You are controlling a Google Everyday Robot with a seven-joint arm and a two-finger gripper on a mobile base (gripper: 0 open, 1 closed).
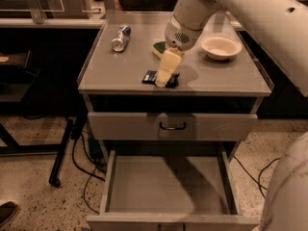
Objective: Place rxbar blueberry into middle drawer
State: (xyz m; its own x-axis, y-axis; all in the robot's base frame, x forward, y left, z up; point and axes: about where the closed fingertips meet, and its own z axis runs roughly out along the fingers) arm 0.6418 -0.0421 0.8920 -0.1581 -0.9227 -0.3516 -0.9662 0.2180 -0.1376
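The rxbar blueberry (149, 76) lies flat near the front edge of the cabinet top, a dark navy wrapper with pale lettering. My gripper (164, 79) reaches down from the upper right and sits right on top of the bar, hiding its middle; the bar's ends show on either side. Whether it grips the bar cannot be told. The middle drawer (168, 186) is pulled out below, a grey box with a bare floor and low side walls.
On the cabinet top (221, 76) a silver-blue can (121, 37) lies at the back left, a green-and-yellow sponge (159, 47) behind the gripper, a white bowl (221, 46) at the right. The drawer front with the black handle (172, 125) is shut. Cables lie on the floor.
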